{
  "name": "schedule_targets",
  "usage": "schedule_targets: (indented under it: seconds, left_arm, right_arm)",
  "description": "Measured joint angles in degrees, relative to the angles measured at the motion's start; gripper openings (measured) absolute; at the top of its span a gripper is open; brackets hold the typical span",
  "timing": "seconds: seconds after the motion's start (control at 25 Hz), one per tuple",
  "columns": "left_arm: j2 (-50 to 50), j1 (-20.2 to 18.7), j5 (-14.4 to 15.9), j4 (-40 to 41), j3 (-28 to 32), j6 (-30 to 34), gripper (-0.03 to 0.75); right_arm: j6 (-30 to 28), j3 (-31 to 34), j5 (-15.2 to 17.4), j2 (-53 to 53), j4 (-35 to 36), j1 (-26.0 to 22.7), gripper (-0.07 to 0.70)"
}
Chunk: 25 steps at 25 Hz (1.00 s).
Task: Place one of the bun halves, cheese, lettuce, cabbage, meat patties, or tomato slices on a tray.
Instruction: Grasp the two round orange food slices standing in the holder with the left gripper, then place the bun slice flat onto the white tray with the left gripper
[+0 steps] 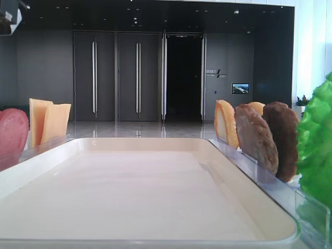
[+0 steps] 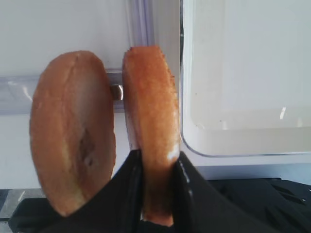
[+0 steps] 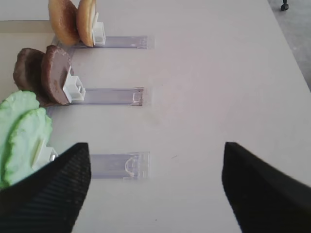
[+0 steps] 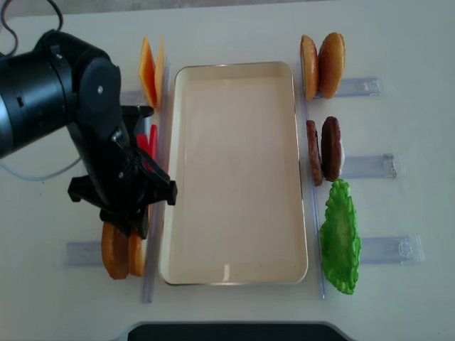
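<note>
My left gripper (image 2: 158, 179) is shut on the edge of a golden-brown bun half (image 2: 150, 121), which stands upright in its clear rack beside a second bun half (image 2: 73, 131). The cream-white tray (image 2: 233, 141) lies just to the right of them. From above, the left arm covers only the far ends of this pair (image 4: 117, 252) at the tray's (image 4: 234, 270) lower left. My right gripper (image 3: 155, 189) hangs open over bare table, near the lettuce (image 3: 24, 136). Cheese (image 4: 149, 71) and tomato slices (image 4: 146, 138) stand left of the tray. More buns (image 4: 321, 65), the meat patties (image 4: 323, 150) and lettuce (image 4: 340, 238) stand to its right. No separate cabbage shows.
Clear plastic racks (image 3: 116, 165) stick out from each food pair across the white table. Long clear rails (image 4: 153, 263) run along both long sides of the tray. The left arm's cable (image 4: 35, 174) trails off to the left. A dark base edge (image 4: 227, 330) sits at the front.
</note>
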Motion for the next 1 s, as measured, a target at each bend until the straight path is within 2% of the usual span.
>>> schedule_targets:
  seconds: [0.12, 0.44, 0.8, 1.0]
  left_arm:
    - [-2.21, 0.0, 2.1, 0.06, -1.99, 0.07, 0.125]
    - [-7.5, 0.0, 2.7, 1.78, -8.23, 0.13, 0.123]
    - [-7.98, 0.0, 2.9, 4.53, -8.48, 0.08, 0.12]
    - [-7.98, 0.78, 2.96, 8.06, -8.85, -2.32, 0.12]
  right_arm:
    - [0.0, 0.0, 0.0, 0.0, 0.0, 0.0, 0.531]
    - [0.0, 0.0, 0.0, 0.0, 0.0, 0.0, 0.531]
    - [0.0, 0.0, 0.0, 0.0, 0.0, 0.0, 0.531]
    - [0.0, 0.0, 0.0, 0.0, 0.0, 0.0, 0.531]
